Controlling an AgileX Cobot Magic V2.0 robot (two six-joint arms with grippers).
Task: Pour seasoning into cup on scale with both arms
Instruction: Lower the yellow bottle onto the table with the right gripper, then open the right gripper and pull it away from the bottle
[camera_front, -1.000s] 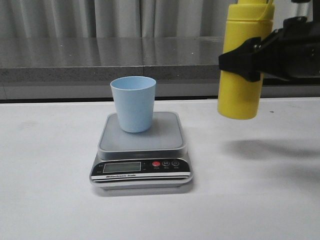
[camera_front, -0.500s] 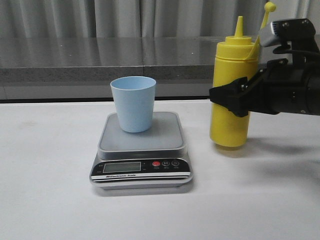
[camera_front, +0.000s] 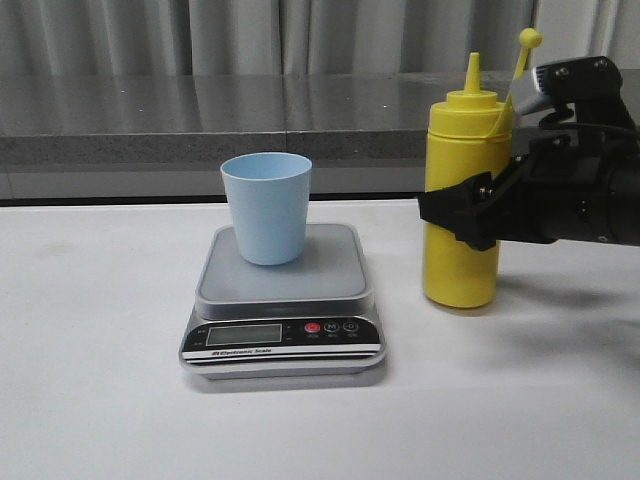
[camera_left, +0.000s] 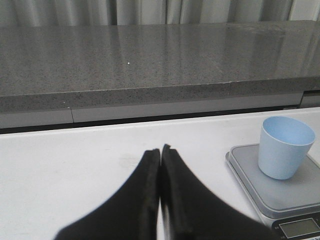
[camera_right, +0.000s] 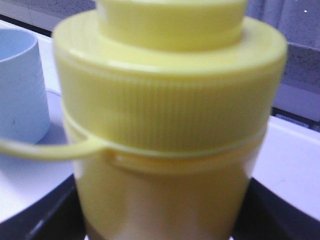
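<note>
The yellow seasoning bottle (camera_front: 462, 205) stands upright on the white table to the right of the scale, its cap off the nozzle and hanging on its tether. My right gripper (camera_front: 462, 215) is shut on the bottle's middle; the bottle fills the right wrist view (camera_right: 165, 125). The light blue cup (camera_front: 266, 207) stands upright on the scale (camera_front: 283, 300). It also shows in the left wrist view (camera_left: 283, 147) and the right wrist view (camera_right: 20, 85). My left gripper (camera_left: 160, 150) is shut and empty, over the table left of the scale (camera_left: 280, 192); it is out of the front view.
A grey stone ledge (camera_front: 200, 125) runs along the back of the white table (camera_front: 90, 380), with curtains behind it. The scale's black front panel (camera_front: 283, 335) faces the front edge.
My right gripper has come down with the bottle, which now stands on the table, and shifted slightly left. The cup and scale have not moved.
</note>
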